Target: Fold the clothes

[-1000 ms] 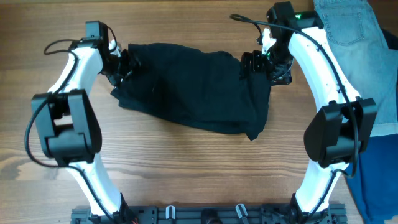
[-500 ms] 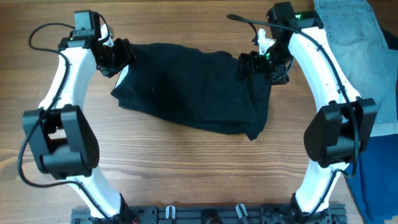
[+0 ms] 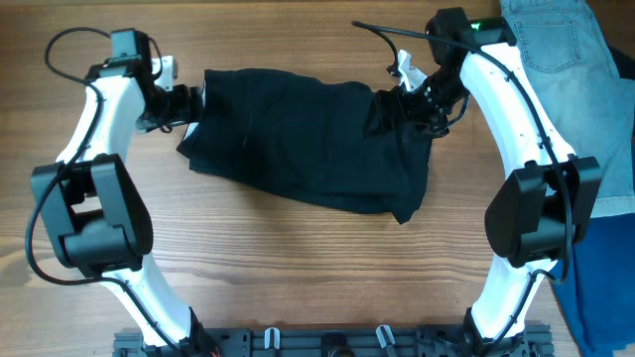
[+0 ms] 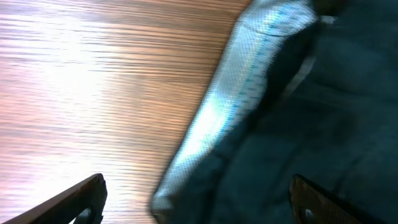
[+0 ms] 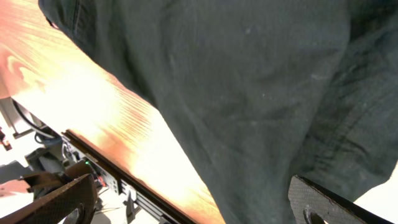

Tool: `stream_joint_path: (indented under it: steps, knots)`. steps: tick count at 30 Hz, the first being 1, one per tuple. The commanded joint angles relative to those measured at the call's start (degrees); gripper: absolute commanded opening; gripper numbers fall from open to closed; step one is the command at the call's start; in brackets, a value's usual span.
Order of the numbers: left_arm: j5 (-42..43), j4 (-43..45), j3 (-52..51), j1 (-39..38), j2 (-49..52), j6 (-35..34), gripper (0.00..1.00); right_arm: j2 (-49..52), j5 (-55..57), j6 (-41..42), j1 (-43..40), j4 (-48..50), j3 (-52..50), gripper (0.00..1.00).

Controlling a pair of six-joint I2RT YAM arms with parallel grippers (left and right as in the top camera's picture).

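Midway across the counter (image 3: pixel 298 268), between the two arms, the black garment (image 3: pixel 308 144) is lying spread out and rumpled, its far edge running left to right and its near edge sagging down to a point on the right. It is looking soft and limp, light for its size, and much wider than either gripper. It is likely to drape and slide rather than hold a shape, so one pinch will probably drag it into a bunch. The better holds seem to be the two far corners, where the cloth is doubled. The left wrist view is showing a thicker stitched band (image 4: pixel 236 106) along the left edge, which should give firmer purchase than the plain fabric.

The left gripper (image 3: pixel 187 102) is sitting at the far left corner with its jaws standing wide apart, the band lying beneath them and nothing pinched. The right gripper (image 3: pixel 397 104) is sitting at the far right corner, also fully spread. Black cloth is showing beside bare wood in its wrist view between the fingers, and I am seeing no closed hold on it.

Bare wood is stretching near and left of the garment, giving room to pull the far edge toward the near side. On the right there is less room: a light blue denim piece (image 3: pixel 556 50) is lying at the far right, and a royal blue cloth (image 3: pixel 607 288) is lying at the near right, both apart from the black garment but close behind the right arm.
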Motion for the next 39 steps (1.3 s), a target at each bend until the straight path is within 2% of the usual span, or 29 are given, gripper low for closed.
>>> stream_joint_path:
  steps: [1,4,10,14,18,19,20,21,22,31,33,39]
  knots:
    - [1.4,-0.39,-0.15,1.29,2.45,2.51,0.92,-1.07,-1.79,-1.33,0.2,-0.07,-0.24,1.0]
    - [5.38,-0.39,-0.15,0.04,4.26,2.51,0.9,-1.07,-1.84,-1.14,0.2,0.0,-0.24,1.0]
    - [5.79,-0.63,-0.17,-6.54,6.36,2.49,0.88,-1.07,-1.81,-0.22,0.2,0.0,-0.24,1.0]
    - [5.73,-0.39,-0.15,-9.16,7.21,2.51,0.93,-1.07,-1.79,-0.28,0.2,-0.02,-0.24,1.0]
    - [5.77,-1.22,-0.17,-9.2,9.44,1.55,0.93,-1.07,-1.79,-0.31,0.2,-0.13,-0.24,1.0]
    - [5.79,-1.57,-0.17,-9.14,10.19,1.14,0.9,-1.07,-1.79,-0.31,0.2,-0.13,-0.24,1.0]
    - [5.75,-1.77,-0.17,-9.11,10.75,1.01,0.79,-1.07,-1.79,-0.33,0.2,-0.13,-0.24,1.0]
    - [5.77,-1.79,-0.17,-9.09,10.8,0.98,0.5,-1.07,-1.79,-0.31,0.2,-0.11,-0.24,1.0]
    - [5.75,-1.49,-0.17,-9.09,10.8,0.98,0.04,-1.07,-1.79,-0.28,0.2,-0.13,-0.24,1.0]
    - [5.42,0.26,-0.13,-9.51,6.25,-3.67,0.04,-1.07,-1.79,0.22,0.2,0.15,-0.24,0.99]
    - [0.55,0.22,-0.13,-9.4,4.04,-6.73,0.04,-1.07,-1.79,0.33,0.2,0.17,-0.24,1.0]
    - [-3.61,-3.26,-0.15,-7.91,4.24,-12.81,0.04,-1.07,-1.7,2.01,0.2,-0.09,-0.24,1.0]
